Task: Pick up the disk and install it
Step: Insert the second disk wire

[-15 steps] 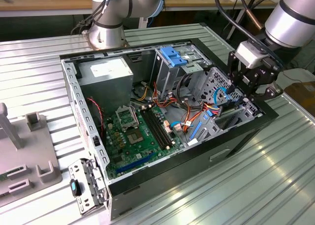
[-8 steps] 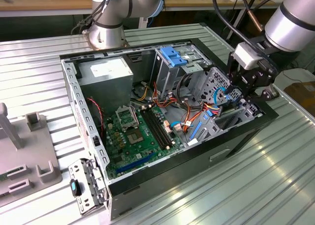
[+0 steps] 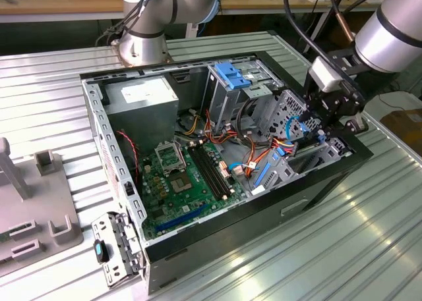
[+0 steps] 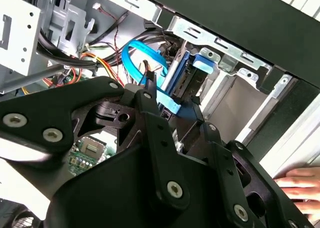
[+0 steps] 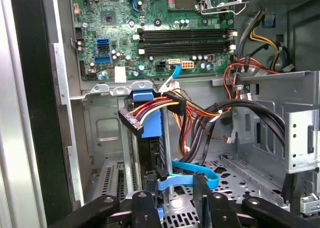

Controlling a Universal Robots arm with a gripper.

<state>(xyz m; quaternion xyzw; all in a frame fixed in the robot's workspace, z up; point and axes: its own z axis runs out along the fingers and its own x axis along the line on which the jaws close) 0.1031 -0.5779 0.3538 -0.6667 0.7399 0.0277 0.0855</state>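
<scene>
End effector [image 5: 172,193] part open at the disk [image 5: 150,138], which is on edge and partly lowered into the drive bay [image 5: 107,133] at the case's [image 3: 217,238] three-o'clock side; judged not yet seated.

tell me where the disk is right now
The disk stands on edge inside the open computer case, in the bay at the exterior view's right, just ahead of the gripper and beside the curved blue cable.
</scene>
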